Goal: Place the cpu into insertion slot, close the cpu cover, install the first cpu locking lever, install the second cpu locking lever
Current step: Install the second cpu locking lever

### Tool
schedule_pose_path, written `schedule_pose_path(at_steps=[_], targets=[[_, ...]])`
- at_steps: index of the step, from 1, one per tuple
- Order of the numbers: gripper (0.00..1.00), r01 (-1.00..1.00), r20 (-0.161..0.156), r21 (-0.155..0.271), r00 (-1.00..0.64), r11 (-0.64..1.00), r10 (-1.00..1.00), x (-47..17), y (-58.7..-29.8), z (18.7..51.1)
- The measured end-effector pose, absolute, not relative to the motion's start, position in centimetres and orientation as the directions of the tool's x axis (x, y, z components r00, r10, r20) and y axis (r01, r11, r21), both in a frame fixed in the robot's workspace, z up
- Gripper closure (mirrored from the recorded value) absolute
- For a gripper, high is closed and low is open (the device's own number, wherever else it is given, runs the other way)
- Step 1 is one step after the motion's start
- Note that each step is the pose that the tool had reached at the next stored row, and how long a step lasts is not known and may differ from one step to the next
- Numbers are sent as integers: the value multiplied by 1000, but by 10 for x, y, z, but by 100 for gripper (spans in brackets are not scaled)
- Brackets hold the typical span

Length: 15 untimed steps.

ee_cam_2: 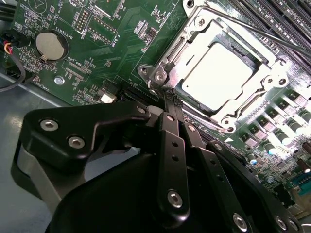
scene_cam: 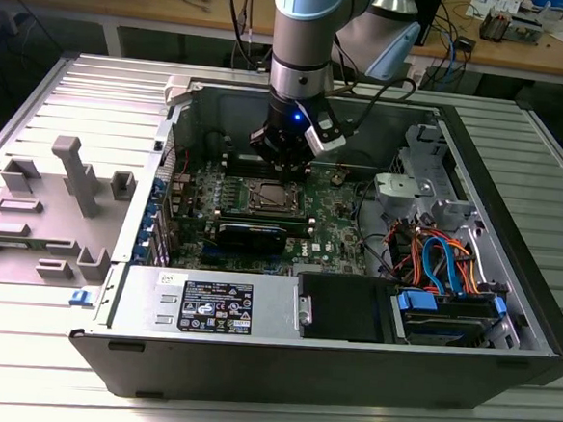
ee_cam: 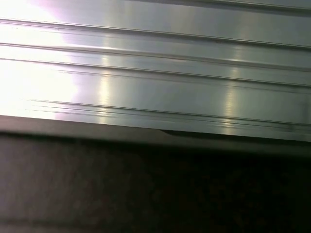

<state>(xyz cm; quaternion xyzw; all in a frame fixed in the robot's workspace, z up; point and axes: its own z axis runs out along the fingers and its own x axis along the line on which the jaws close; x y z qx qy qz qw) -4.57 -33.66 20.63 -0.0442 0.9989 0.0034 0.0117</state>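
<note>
We are viewing one robot arm [scene_cam: 309, 29] reaching down into one open computer case [scene_cam: 352, 313], which is lying on its side on a ribbed aluminium table [scene_cam: 77, 91]. In the exterior view the single gripper [scene_cam: 283, 165] is hanging just above the far edge of the one insertion slot [scene_cam: 269, 199] on the green motherboard [scene_cam: 338, 225]. In the second wrist view we are seeing one cpu [ee_cam_2: 218, 77] lying flat in that slot, its pale metal top facing up and its edges sitting square with the socket frame; being square, it is showing no long axis. One cpu cover [ee_cam_2: 265, 80] is lying closed around the chip, framing it. The gripper [ee_cam_2: 165, 94] is presenting its two black fingers [ee_cam_2: 171, 145] drawn tightly together, their tips touching the hinge corner of the cover near a screw, with nothing visibly clamped between them. One thin lever rod [ee_cam_2: 272, 34] is running straight along the far side of the cover, beside the memory slots [ee_cam_2: 286, 14]. One round coin battery [ee_cam_2: 50, 46] is sitting on the board, well apart from the socket. Behind the table, wooden workbenches [scene_cam: 525, 49] are carrying cables and small items. The first wrist view is showing ribbed metal [ee_cam: 155, 73] above a dark band.
</note>
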Motion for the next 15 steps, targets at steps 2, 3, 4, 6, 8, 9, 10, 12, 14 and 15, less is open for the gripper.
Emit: schedule_pose_path(at_steps=[2,3,4,6,8,9,10,12,14,15], targets=[[89,-88,-24,6,-996,996,-88,-46,-337,206],[89,-88,-24,6,-996,996,-88,-46,-338,206],[89,-88,-24,6,-996,996,-88,-46,-339,206],[89,-88,-24,6,-996,996,-88,-46,-341,206],[89,-88,-24,6,-996,996,-88,-46,-342,206],[89,-88,-24,6,-996,996,-88,-46,-343,206],[89,-88,-24,6,-996,996,-88,-46,-344,206],[89,-88,-24,6,-996,996,-88,-46,-344,206],[89,-88,-24,6,-996,996,-88,-46,-344,207],[89,-88,-24,6,-996,996,-88,-46,-344,207]])
